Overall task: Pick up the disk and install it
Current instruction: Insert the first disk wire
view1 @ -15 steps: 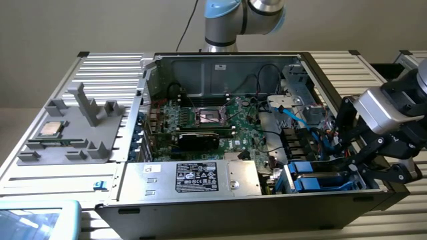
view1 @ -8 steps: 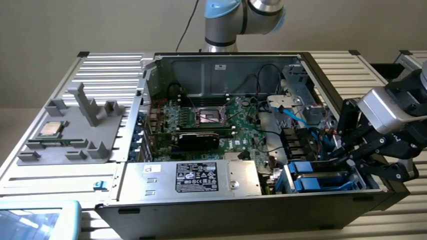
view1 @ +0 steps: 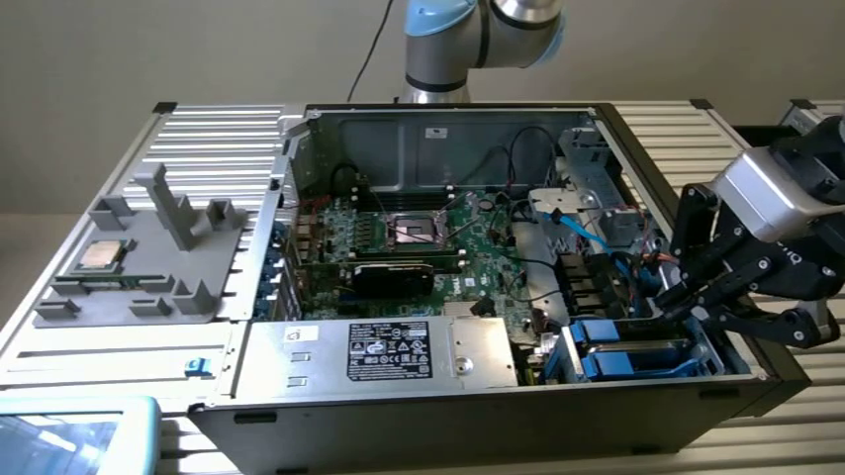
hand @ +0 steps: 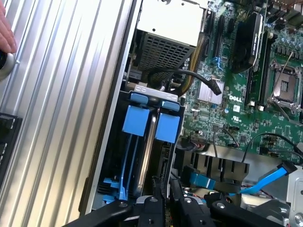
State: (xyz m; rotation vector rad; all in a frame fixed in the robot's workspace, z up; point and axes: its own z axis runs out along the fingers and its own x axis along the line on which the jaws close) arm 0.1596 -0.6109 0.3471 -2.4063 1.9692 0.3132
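The disk (hand: 150,156) stands on edge in the drive bay at the corner of the open computer case, its silver side flanked by bright blue carrier tabs (hand: 137,120). In the exterior view the blue carriers (view1: 631,361) sit at the case's front right corner. My gripper (view1: 680,302) reaches down into that bay from the exterior view's right. In the wrist view my gripper (hand: 166,204) has its black fingers (hand: 157,203) drawn close together on the near end of the disk's carrier. The contact itself is partly hidden by the fingers.
The motherboard (view1: 422,237) fills the case's middle, with a big silver box with a black label (view1: 390,351) in front. A blue cable (view1: 581,228) runs near the bay. A grey fixture with a CPU chip (view1: 103,254) lies on the ribbed table (view1: 212,148). A person's hand (hand: 5,28) rests at the table edge.
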